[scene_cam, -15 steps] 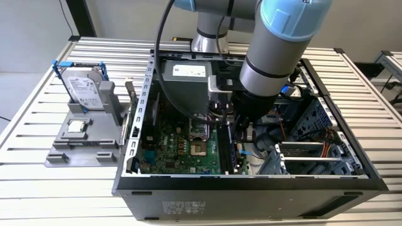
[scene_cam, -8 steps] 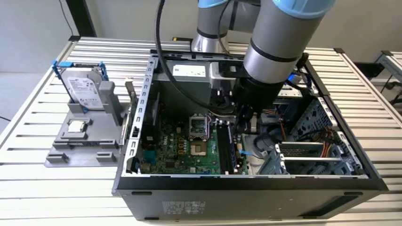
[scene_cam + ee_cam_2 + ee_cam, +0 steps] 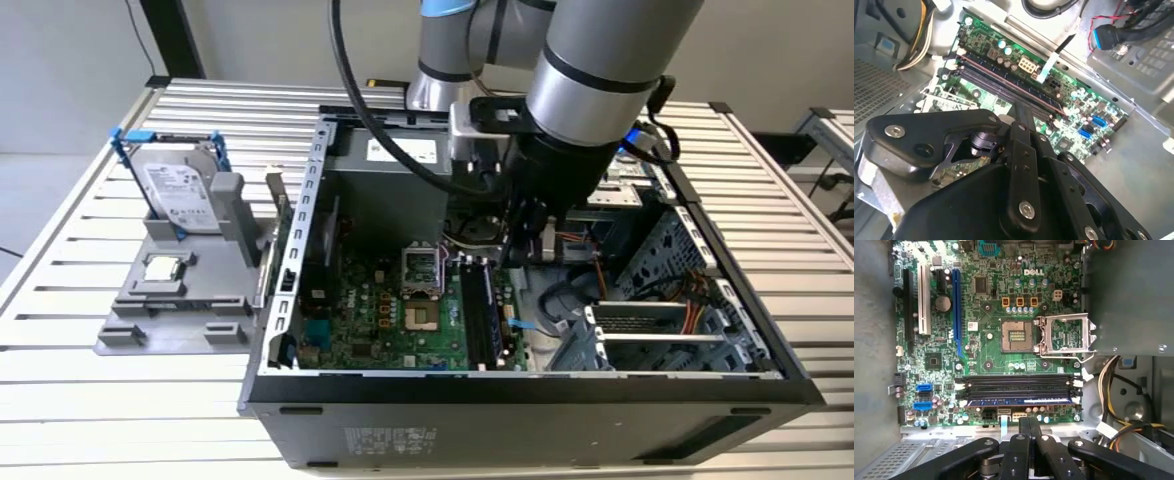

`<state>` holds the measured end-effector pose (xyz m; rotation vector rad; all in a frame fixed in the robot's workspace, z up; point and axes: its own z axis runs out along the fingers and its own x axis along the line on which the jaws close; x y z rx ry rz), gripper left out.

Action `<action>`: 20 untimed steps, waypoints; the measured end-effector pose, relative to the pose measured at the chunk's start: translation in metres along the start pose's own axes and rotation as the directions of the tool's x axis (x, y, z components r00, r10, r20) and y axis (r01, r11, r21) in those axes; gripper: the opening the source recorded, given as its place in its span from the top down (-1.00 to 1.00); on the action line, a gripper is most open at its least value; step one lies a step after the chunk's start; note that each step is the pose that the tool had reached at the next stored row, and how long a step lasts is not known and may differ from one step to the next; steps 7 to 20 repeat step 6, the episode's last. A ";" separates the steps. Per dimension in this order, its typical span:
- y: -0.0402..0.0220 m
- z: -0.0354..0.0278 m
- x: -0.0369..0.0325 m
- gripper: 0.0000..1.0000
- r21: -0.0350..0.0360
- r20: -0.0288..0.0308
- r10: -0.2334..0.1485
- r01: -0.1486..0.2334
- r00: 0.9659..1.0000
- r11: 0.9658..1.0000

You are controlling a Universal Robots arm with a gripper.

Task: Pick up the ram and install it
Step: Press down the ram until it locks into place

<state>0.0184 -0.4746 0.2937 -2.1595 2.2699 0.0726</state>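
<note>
The ram (image 3: pixel 1019 401), a long narrow blue-green circuit-board stick, sits edge-up in one of the black memory slots (image 3: pixel 1019 388) of the green motherboard (image 3: pixel 984 315). In the first wrist view only its thin upper edge shows, with white latches at both ends of the slot row. In the second wrist view the same stick (image 3: pixel 1019 90) shows as a thin reddish-brown line along the slots.

The motherboard lies inside an open black and grey computer case (image 3: pixel 534 385), which rests on a table of silver aluminium slats (image 3: pixel 120 400). On the exterior view's left, outside the case, a grey plastic holder (image 3: pixel 174 310) carries a silver hard drive in a blue frame (image 3: pixel 171 190) and a small square silver processor chip (image 3: pixel 163 268). The empty processor socket (image 3: pixel 1018 336) has its metal cover swung open.

The silver-grey robot arm (image 3: pixel 601 60) reaches down into the case (nearly vertical), and its black gripper (image 3: pixel 1028 427) hangs just above the slot row. Its fingers (image 3: pixel 1024 427) are pressed together with nothing between them.
</note>
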 end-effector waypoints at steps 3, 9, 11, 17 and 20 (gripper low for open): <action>0.0000 0.0000 0.0000 1.00 0.000 0.000 0.000 0.000 1.000 1.000; 0.0000 -0.0001 0.0000 1.00 0.000 0.000 0.000 0.000 1.000 1.000; 0.0000 -0.0001 0.0000 1.00 0.000 0.000 0.000 0.000 1.000 1.000; 0.0000 -0.0001 0.0000 1.00 0.000 0.000 0.000 0.000 1.000 1.000; 0.0000 -0.0001 0.0000 1.00 0.000 0.000 0.000 0.000 1.000 1.000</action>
